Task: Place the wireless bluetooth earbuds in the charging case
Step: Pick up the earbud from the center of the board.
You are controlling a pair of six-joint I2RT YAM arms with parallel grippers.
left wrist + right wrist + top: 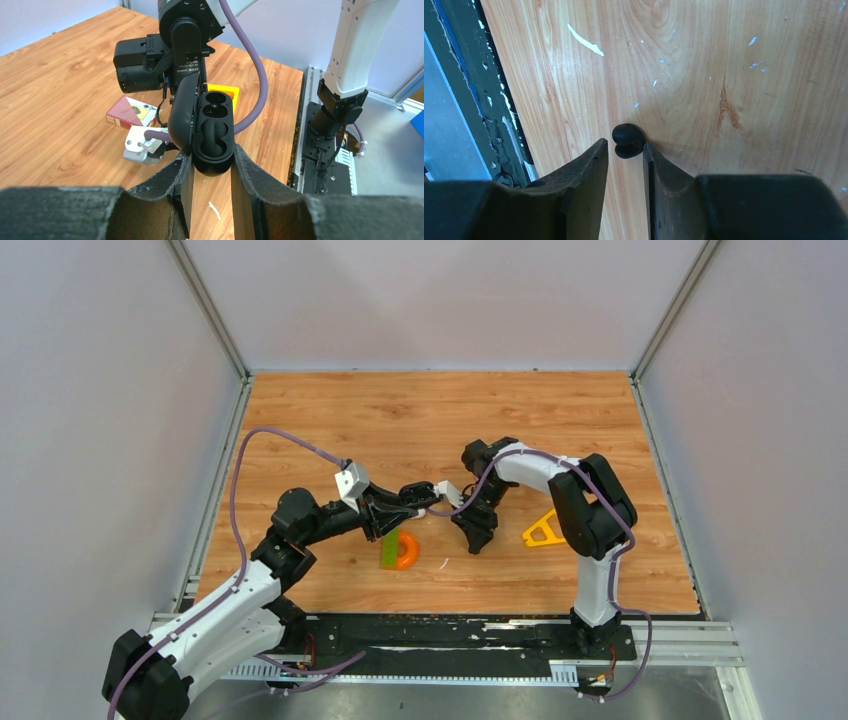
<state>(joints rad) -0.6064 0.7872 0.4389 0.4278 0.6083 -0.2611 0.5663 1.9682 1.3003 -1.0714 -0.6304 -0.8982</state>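
Left gripper (212, 162) is clamped on the open black charging case (215, 125), wells facing its camera. Right gripper (625, 147) points down at the wooden table (724, 60) with a black earbud (627, 137) right at its tips. The jaws are slightly apart, and I can't tell if it's pinched or just lying there. Looks like the pickup step. Next up is a firm pinch, a lift, then lining it up with a well.
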